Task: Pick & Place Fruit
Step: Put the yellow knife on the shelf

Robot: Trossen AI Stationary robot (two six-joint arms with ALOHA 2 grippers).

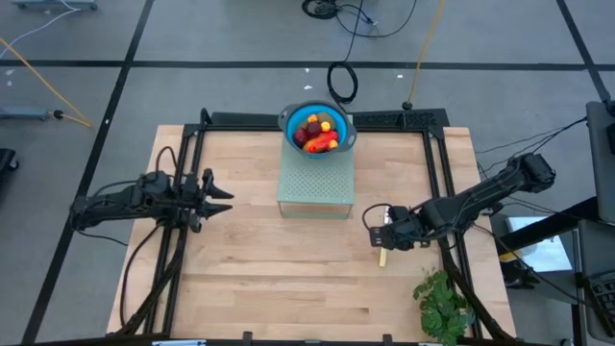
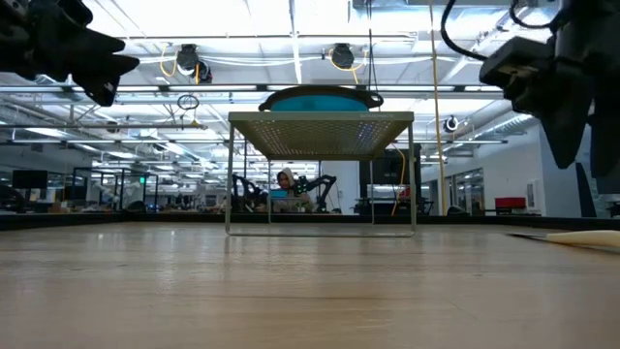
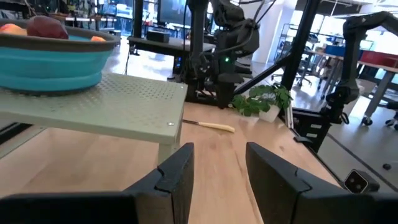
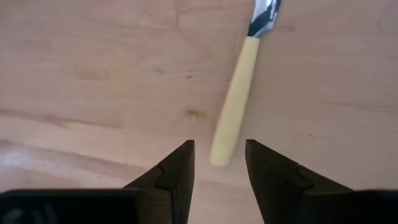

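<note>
The fruit (image 1: 318,132) sits heaped in a blue bowl (image 1: 290,120) on a green stand (image 1: 315,183), upper centre of the high view. The pieces look small, light, round and apt to roll, so grip each across its middle. Both the left gripper (image 1: 225,200) and right gripper (image 1: 370,229) have jaws spread, empty.

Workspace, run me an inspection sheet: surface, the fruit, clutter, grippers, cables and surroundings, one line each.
Surface: wooden table, bare across the middle.
Job's things: fruit piled in a blue bowl that sits on a pale green perforated stand at the far edge.
Clutter: pale-handled knife lying flat; green leafy bunch at the near right corner.
Grippers: left gripper open, empty, left of the stand; right gripper open, empty, just above the knife's handle end.
Cables: black coils and a yellow lead on the floor beyond the table.
Surroundings: open workshop hall with other rigs and ceiling lights.
</note>
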